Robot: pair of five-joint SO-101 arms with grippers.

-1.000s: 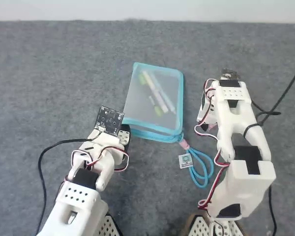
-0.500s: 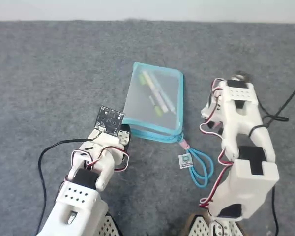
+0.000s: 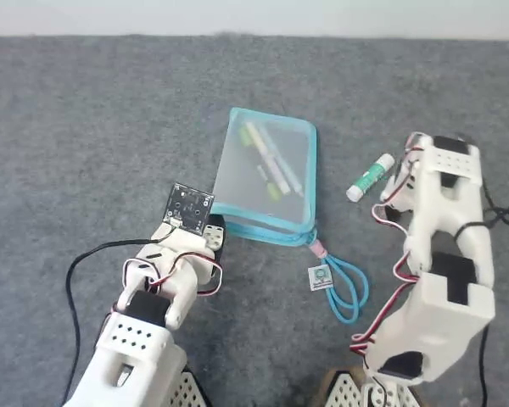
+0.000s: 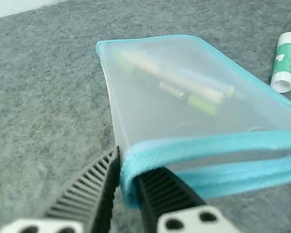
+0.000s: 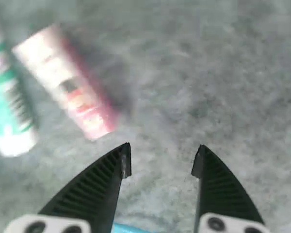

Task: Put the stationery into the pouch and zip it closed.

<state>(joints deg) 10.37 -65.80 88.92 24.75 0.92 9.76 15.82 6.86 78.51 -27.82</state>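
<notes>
A translucent pouch (image 3: 267, 174) with a teal border lies mid-table with several pens inside. My left gripper (image 4: 128, 182) is shut on the teal edge at the pouch's (image 4: 184, 111) near corner; from above it sits at that corner (image 3: 214, 227). A green-and-white glue stick (image 3: 371, 177) lies right of the pouch, beside my right arm (image 3: 445, 199). In the right wrist view my right gripper (image 5: 162, 162) is open over bare carpet, holding nothing. The glue stick (image 5: 9, 116) and a pink-and-red tube (image 5: 70, 87) lie just beyond its fingertips.
A pink zipper pull with a white tag (image 3: 321, 277) and a looped blue cord (image 3: 346, 291) trails from the pouch's near right corner. Grey carpet (image 3: 85, 127) covers the table. The glue stick (image 4: 284, 60) also lies past the pouch in the left wrist view.
My right arm has swung to the right, away from the pouch, uncovering the glue stick. The left arm and pouch have not moved.
</notes>
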